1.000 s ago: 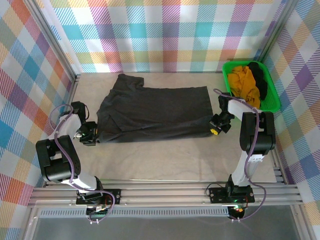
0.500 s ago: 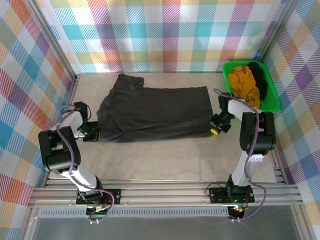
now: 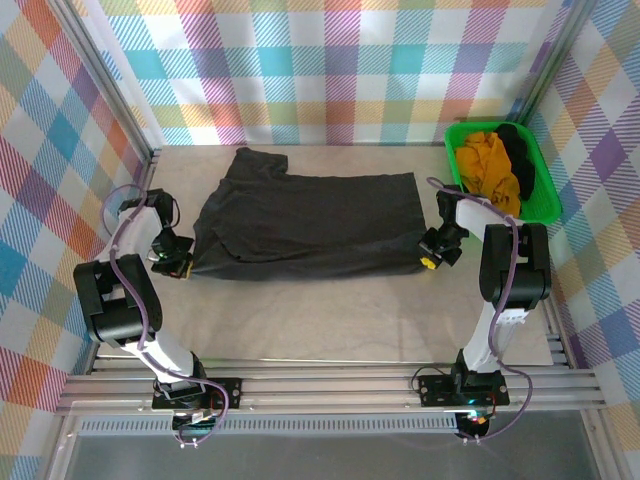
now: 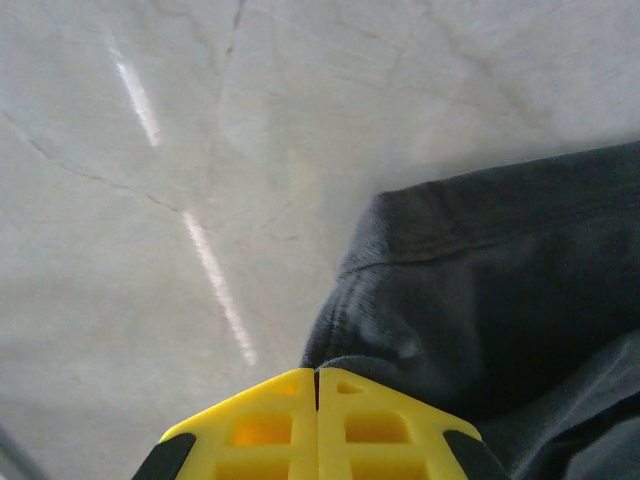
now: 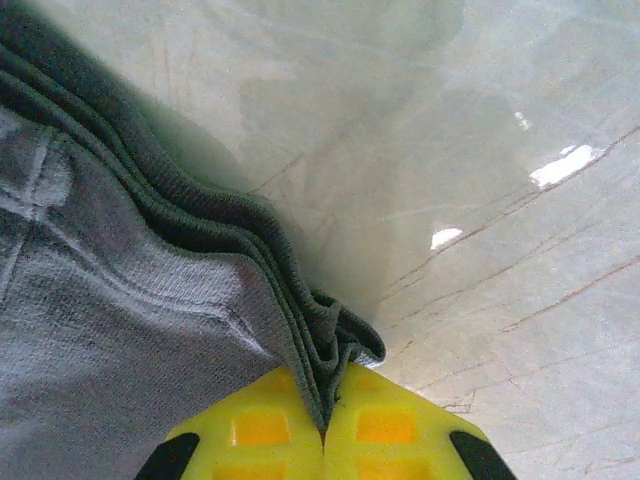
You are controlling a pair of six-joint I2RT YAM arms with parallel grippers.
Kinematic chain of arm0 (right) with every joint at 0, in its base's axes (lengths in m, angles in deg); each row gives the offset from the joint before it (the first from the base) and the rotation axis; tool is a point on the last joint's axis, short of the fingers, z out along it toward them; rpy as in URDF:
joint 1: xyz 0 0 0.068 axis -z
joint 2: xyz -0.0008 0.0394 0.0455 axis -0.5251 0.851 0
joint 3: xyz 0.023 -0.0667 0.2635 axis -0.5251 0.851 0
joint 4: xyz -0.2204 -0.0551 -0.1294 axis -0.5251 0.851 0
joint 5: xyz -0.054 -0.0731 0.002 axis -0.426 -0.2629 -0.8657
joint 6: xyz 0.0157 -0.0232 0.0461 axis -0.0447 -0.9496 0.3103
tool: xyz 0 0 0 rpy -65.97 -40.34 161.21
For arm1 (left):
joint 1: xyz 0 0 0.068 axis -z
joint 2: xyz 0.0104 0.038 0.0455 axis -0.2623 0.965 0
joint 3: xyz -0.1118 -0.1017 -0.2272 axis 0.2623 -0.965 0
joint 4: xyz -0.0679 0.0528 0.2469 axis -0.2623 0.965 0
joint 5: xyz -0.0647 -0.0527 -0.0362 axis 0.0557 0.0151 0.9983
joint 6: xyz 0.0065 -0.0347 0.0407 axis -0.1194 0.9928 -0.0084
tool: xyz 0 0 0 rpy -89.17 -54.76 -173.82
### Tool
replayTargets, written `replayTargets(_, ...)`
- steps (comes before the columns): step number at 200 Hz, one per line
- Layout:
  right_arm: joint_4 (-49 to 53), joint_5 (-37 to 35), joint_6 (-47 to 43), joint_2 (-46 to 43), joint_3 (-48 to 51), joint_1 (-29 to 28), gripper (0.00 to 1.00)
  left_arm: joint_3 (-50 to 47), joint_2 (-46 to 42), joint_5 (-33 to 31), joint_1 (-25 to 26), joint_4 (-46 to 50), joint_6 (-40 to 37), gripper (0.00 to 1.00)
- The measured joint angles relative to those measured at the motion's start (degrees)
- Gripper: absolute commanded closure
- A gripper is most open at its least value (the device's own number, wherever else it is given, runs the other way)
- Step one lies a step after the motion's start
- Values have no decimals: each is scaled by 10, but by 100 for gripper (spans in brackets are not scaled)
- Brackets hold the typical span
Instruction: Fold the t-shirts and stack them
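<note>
Closing on cloth is the change here: the left gripper [image 3: 178,264], a second ago part-open, is at the near-left corner of the charcoal t-shirt [image 3: 310,225] and its yellow fingers [image 4: 260,430] now meet, apparently with the hem bunched between them. The right gripper [image 3: 430,257] has not moved, its jaws pinching the layered near-right corner. The shirt lies spread across the middle of the table [image 3: 330,320], well apart from the green basket [image 3: 548,195] holding the mustard and black shirts [image 3: 485,160]. With both near corners held, the next fold can likely begin.
</note>
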Motion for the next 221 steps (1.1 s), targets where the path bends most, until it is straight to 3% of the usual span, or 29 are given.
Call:
replayTargets(54, 0, 0, -11, 0, -1, 0, 100, 17, 50, -80, 41, 36, -81, 100)
replayTargets(141, 1, 0, -12, 0, -1, 0, 97, 16, 121, -120, 56, 30, -113, 99)
replayTargets(164, 4, 0, -13, 0, -2, 0, 85, 13, 125, -125, 56, 18, -119, 88)
replayTargets(196, 13, -10, -7, -2, -2, 0, 62, 14, 125, -142, 57, 13, -125, 44)
replayTargets(221, 25, -30, -6, -23, -2, 0, 58, 29, 110, -149, 64, 17, -117, 41)
